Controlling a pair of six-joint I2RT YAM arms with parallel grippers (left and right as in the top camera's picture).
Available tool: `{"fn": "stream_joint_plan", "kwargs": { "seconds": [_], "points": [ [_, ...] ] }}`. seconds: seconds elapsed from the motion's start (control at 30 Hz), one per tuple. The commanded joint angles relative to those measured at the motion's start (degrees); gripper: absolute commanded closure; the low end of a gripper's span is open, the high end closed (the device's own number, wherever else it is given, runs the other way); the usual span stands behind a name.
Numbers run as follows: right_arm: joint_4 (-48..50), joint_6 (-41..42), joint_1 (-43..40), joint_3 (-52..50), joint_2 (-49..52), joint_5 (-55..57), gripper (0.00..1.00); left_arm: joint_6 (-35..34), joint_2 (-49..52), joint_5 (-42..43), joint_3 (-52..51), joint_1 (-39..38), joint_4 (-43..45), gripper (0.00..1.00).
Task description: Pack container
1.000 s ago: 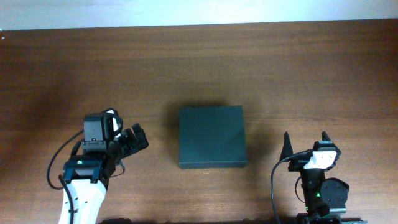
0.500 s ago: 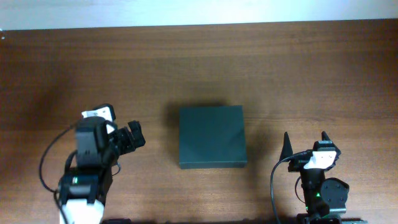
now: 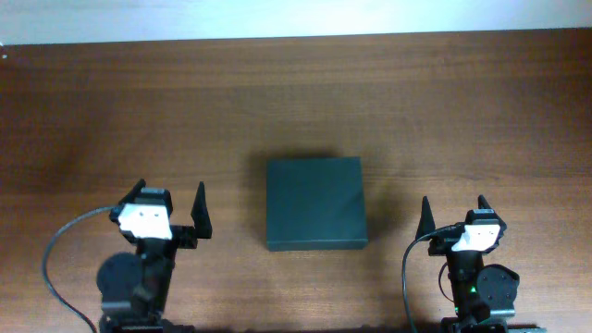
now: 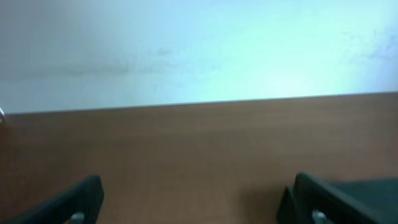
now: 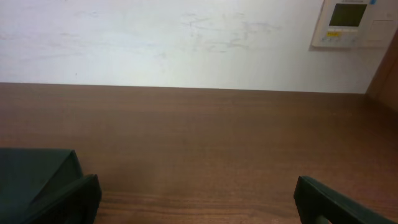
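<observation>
Brown wood-grain table (image 3: pixel 296 102) runs under both arms, with a pale wall (image 5: pixel 155 37) at its far edge. High above it the left gripper (image 3: pixel 170 191) holds its two dark fingers (image 3: pixel 200 211) spread wide, with nothing between them. The container (image 3: pixel 314 203), its lid down flat, lies near on this gripper's right, clear of the fingers. The right gripper (image 3: pixel 454 202) is likewise spread wide and empty. The container sits near on its left, its corner showing beside the left finger (image 5: pixel 74 202) in the wrist view. Far ahead and to the right, a white wall panel (image 5: pixel 348 22) hangs on the wall.
</observation>
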Motion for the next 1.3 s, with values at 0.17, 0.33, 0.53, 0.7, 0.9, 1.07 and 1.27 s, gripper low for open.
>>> {"fn": "stream_joint_plan", "kwargs": {
  "seconds": [0.17,0.33,0.53,0.7,0.9,1.07,1.27],
  "points": [
    [-0.09,-0.39,-0.13,-0.52,-0.68,-0.33,0.01,-0.07,-13.44,0.83,-13.4,0.09,15.21,0.01],
    [-0.09,-0.39,-0.13,-0.52,-0.68,-0.33,0.01,0.02,-17.7,0.28,-14.21,0.09,15.13,0.01],
    [-0.09,-0.39,-0.13,-0.52,-0.68,-0.33,0.01,0.0,-20.57,-0.66,-14.64,0.09,14.93,0.01],
    [-0.09,-0.39,-0.13,-0.52,-0.68,-0.33,0.01,0.02,-20.57,-0.68,-14.64,0.09,14.88,0.01],
    [-0.09,-0.39,-0.13,-0.52,-0.68,-0.33,0.01,0.42,-20.57,-1.75,-17.51,0.09,13.64,0.01],
    [-0.09,-0.39,-0.13,-0.52,-0.68,-0.33,0.01,0.42,-20.57,-1.75,-20.65,0.09,13.73,0.01],
    [-0.09,-0.39,-0.13,-0.52,-0.68,-0.33,0.01,0.42,-20.57,-1.75,-23.41,0.09,13.62,0.01]
  ]
}}
